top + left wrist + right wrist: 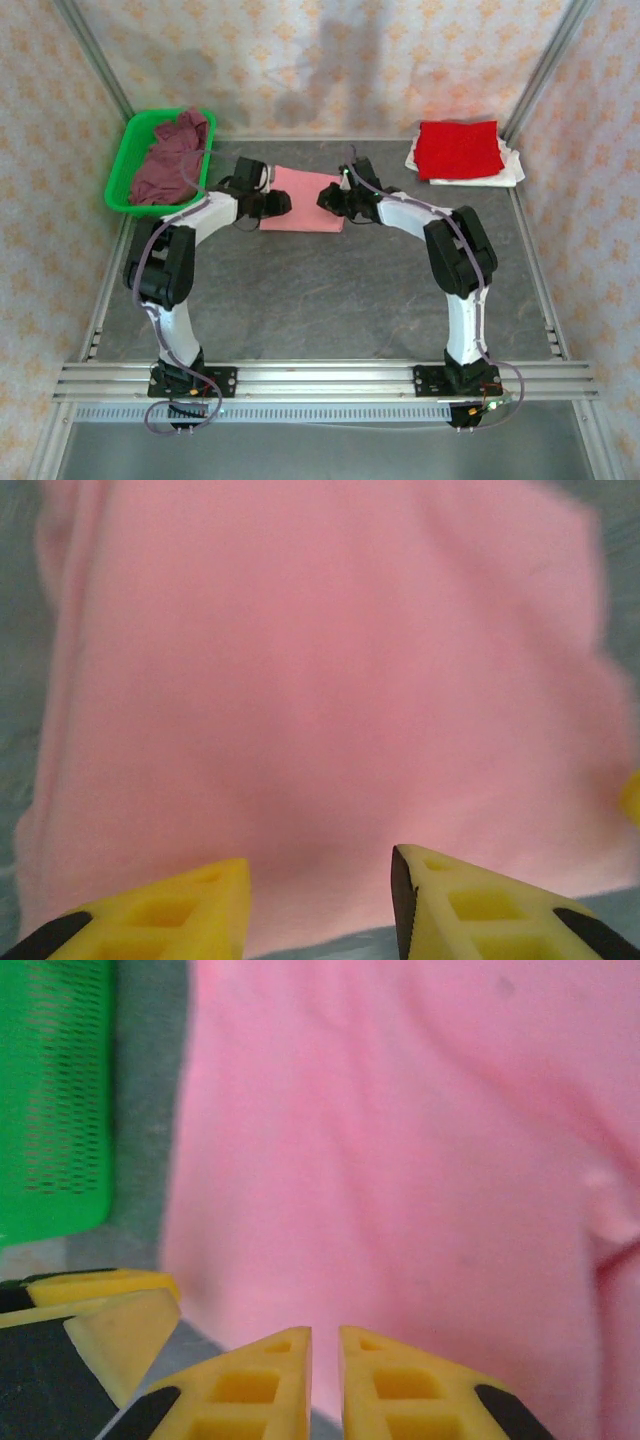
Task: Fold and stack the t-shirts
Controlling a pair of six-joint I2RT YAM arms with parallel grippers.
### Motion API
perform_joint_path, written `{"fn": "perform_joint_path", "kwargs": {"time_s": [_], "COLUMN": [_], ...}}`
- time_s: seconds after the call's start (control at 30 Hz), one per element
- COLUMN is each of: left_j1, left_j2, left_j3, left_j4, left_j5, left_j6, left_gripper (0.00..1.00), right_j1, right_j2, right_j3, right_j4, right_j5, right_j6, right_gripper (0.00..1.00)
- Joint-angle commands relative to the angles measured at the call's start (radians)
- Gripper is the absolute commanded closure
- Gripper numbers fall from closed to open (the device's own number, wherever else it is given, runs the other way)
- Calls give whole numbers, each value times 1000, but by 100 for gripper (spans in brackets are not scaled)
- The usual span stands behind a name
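Observation:
A light pink t-shirt (300,198) lies folded flat at mid-table and spreads across the left wrist view (320,680) and the right wrist view (400,1160). My left gripper (281,203) hovers over its left edge, its yellow fingers (190,910) well apart with nothing between them. My right gripper (328,197) is at the shirt's right edge, jaws a narrow slit apart (325,1380) and empty. A bright red t-shirt (458,150) lies folded on a white t-shirt (508,170) at the back right. A dusty maroon t-shirt (170,155) is crumpled in the basket.
The green plastic basket (125,170) stands at the back left, close to my left arm; its wall (55,1100) shows in the right wrist view. A tip of my left gripper's finger (110,1325) shows there too. Patterned walls enclose the table.

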Motion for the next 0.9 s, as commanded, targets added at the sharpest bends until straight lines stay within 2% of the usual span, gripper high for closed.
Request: {"fn": "perform_joint_path", "kwargs": {"time_s": [0.0,0.13,0.27,0.33,0.4,0.47,0.67,0.87], "left_j1": [11,11,11,11,12,12,9,4], "left_j2": [0,-15,-95,-145,-161,-138,-29,54], "left_j3": [-96,-182,-194,-174,-133,-70,59,80], "left_j4": [83,132,123,121,103,60,26,-3], "left_j5": [-72,-38,-43,-53,-70,-108,-76,-80], "left_j6": [-21,-55,-70,-71,-55,-34,-2,17], "left_gripper": [59,59,59,55,48,46,47,54], "right_j1": [-13,-13,-14,-25,-51,-81,-135,-168], "right_j2": [34,7,-60,-94,-117,-129,-127,-128], "right_j3": [-66,-132,-153,-150,-158,-172,-113,-127], "right_j4": [32,41,41,38,69,121,-14,-62], "right_j5": [17,28,31,32,15,-13,66,131], "right_j6": [4,8,11,30,77,125,79,67], "right_gripper": [86,86,84,72,67,60,42,33]}}
